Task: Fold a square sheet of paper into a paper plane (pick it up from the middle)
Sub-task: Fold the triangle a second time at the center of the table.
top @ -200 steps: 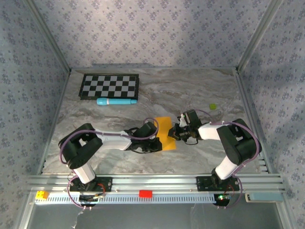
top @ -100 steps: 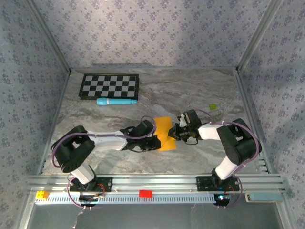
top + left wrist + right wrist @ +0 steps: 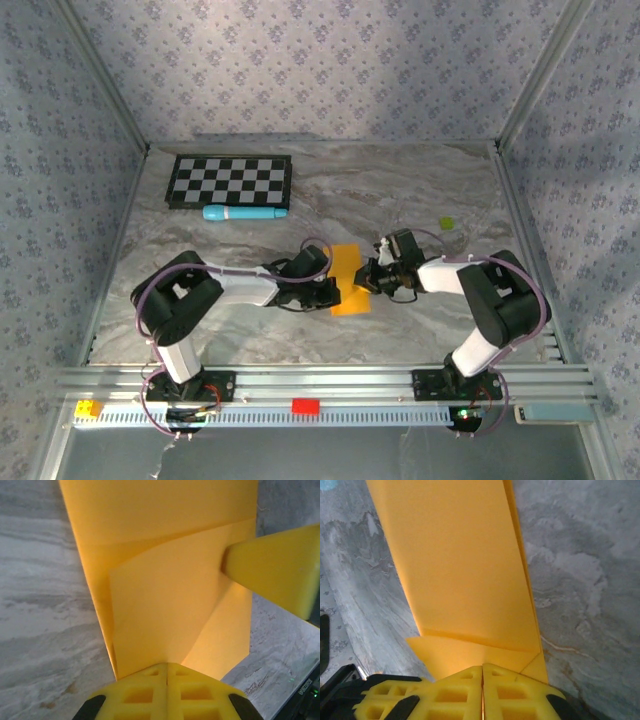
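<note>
The square sheet of paper [image 3: 350, 270] lies partly folded on the marble table's middle, plain orange, with a flap turned over and creases showing [image 3: 165, 595] [image 3: 460, 565]. My left gripper [image 3: 333, 291] [image 3: 167, 666] is shut, its tips resting on the sheet's left edge at the point of the flap. Opposite it my right gripper [image 3: 363, 279] [image 3: 482, 667] is slightly open, its tips on the right edge where a folded strip ends. One of the right gripper's yellow fingers [image 3: 280, 570] touches the flap's crease in the left wrist view. I cannot tell whether either pair of jaws pinches paper.
A black-and-white checkerboard [image 3: 230, 180] lies at the back left with a light-blue cylinder [image 3: 243, 213] just in front of it. A tiny yellow-green bit [image 3: 447, 224] sits right of centre. Metal frame posts and patterned walls enclose the table.
The left arm's elbow swung outward and came back while its gripper stayed at the paper's left edge. The right arm has hardly moved. The paper stays in place.
</note>
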